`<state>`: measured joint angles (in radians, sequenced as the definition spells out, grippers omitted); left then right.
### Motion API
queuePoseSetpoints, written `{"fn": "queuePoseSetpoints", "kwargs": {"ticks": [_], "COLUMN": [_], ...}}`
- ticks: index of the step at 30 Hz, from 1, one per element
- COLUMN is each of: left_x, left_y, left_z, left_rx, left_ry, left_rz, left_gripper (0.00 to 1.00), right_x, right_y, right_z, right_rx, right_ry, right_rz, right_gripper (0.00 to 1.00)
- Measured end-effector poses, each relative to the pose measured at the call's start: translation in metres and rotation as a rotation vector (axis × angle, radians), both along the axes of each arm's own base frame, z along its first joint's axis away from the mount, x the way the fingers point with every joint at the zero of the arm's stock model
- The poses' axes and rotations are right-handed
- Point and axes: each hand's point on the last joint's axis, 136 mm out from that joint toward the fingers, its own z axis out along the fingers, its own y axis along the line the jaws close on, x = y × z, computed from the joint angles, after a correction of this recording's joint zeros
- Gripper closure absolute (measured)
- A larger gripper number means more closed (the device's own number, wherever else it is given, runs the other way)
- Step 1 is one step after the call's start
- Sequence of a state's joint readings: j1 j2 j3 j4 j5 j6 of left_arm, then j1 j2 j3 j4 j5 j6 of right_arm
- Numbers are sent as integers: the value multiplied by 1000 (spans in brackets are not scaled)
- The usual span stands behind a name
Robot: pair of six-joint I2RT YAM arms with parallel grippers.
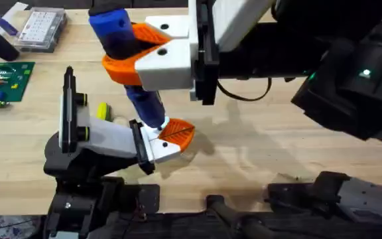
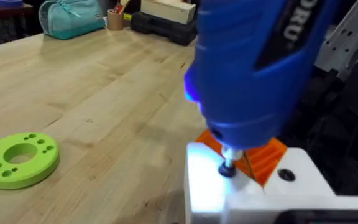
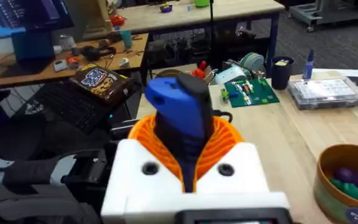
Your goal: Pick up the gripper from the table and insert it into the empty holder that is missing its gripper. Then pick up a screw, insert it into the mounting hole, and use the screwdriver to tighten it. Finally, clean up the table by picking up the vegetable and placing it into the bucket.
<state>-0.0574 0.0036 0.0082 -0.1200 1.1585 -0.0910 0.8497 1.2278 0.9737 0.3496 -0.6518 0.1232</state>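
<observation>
Currently | screwdriver (image 1: 126, 60) is clamped mid-body in the right gripper (image 1: 144, 56), tilted, lit tip on the gripper (image 1: 176, 133) seated in the holder (image 1: 101, 143) | judged rigid, smooth (likely slippery), best gripped mid-barrel | left jaws: cannot tell

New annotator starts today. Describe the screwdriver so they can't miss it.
Start at the white-and-grey holder on the left arm. Above its end, the right gripper clamps the screwdriver: a blue pen-shaped tool, tip down on the orange leaf-shaped gripper.
</observation>
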Motion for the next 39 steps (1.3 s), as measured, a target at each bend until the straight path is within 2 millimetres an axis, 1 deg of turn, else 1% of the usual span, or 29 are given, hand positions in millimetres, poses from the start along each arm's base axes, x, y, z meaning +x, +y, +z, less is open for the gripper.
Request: {"fn": "queuePoseSetpoints", "kwargs": {"ticks": [20,24,39], "left_x": [-1,-1,-2], "left_y": [0,-1,-1], "left_z": [0,0,0], "left_rx": [-2,-2,-4], "left_ry": [4,6,10], "left_rz": [-4,-9,-12], "left_gripper": [987,987,987], "right_x": [0,-1,0], "right_y": [-2,-5,-5], "right_z": [-7,-7,-7], "right_rx": [-33,-43,-46], "right_ry": [17,19,19], "right_rz": [-12,-17,-23], "right_gripper": [955,955,955]}}
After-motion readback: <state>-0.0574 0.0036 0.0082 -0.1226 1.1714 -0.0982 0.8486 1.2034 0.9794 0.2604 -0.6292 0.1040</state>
